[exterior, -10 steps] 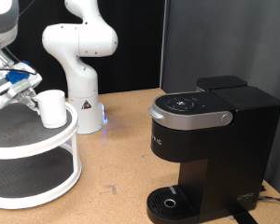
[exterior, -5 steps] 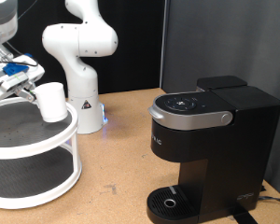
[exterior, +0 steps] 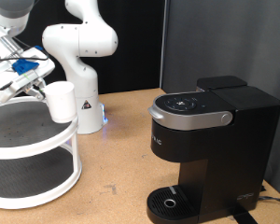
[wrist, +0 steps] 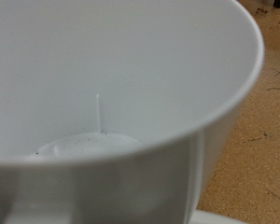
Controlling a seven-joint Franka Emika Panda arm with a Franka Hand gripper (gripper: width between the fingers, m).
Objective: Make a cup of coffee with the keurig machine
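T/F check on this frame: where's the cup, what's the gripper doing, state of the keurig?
1. The gripper holds the cup above the round stand. True.
2. The cup sits on the keurig drip tray. False: nothing stands on the tray.
3. The keurig lid is raised. False: it is down.
4. In the wrist view the cup fills most of the picture. True.

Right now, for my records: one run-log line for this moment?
gripper: holds cup, clear above white shelf stand | keurig machine: lid shut, drip tray bare
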